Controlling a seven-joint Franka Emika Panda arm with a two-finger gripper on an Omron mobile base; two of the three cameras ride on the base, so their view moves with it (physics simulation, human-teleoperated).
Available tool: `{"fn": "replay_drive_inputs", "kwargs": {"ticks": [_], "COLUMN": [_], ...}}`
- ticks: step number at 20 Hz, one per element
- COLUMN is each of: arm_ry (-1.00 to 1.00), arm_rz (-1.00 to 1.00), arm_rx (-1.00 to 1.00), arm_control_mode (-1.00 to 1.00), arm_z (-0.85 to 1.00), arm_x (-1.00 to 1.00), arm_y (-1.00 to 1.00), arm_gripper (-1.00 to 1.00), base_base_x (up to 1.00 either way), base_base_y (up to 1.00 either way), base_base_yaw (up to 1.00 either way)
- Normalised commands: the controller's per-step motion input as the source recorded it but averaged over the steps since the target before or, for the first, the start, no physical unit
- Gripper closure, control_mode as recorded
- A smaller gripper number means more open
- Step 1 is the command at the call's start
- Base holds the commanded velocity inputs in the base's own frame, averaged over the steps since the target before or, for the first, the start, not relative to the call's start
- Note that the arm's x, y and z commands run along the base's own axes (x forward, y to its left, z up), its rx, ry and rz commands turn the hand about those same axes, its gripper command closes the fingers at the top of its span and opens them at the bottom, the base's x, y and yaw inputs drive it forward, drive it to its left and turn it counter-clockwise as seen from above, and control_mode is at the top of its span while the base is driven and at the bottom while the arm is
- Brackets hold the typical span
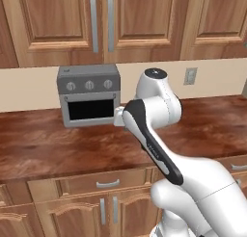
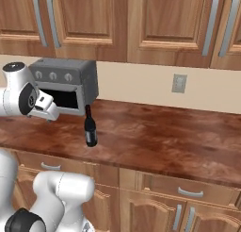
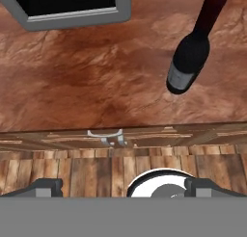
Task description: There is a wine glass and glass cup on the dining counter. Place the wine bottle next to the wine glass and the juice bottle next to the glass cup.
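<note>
The wine bottle (image 2: 90, 127), slim and dark with a pale label, stands upright on a narrow wood counter (image 2: 164, 132) just right of a grey toaster oven (image 2: 66, 85). In the hand view the wine bottle (image 3: 190, 58) sits at the upper right. My gripper (image 3: 126, 188) hangs above the counter's front edge, short of the bottle and to its left. Its jaws are open wide and hold nothing; both dark fingertips (image 3: 46, 187) stand far apart. The wine glass, glass cup, juice bottle and dining counter are out of view.
The toaster oven (image 1: 89, 94) stands against the back wall under wood wall cabinets (image 1: 101, 24). Drawers and doors with metal handles (image 3: 104, 133) run below the counter edge. A wall outlet (image 2: 179, 83) is right of the bottle. Bare counter (image 2: 188, 141) stretches to the right.
</note>
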Motion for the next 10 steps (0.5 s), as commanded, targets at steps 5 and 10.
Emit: {"fn": "replay_drive_inputs", "kwargs": {"ticks": [5, 10], "arm_ry": [0.0, 0.0], "arm_rz": [0.0, 0.0], "arm_rx": [0.0, 0.0], "arm_control_mode": [1.0, 1.0], "arm_z": [0.0, 0.0], "arm_x": [0.0, 0.0], "arm_y": [0.0, 0.0], "arm_gripper": [-1.0, -1.0], "base_base_x": [0.28, 0.39], "base_base_y": [0.0, 0.0], "base_base_yaw": [0.0, -0.06]}}
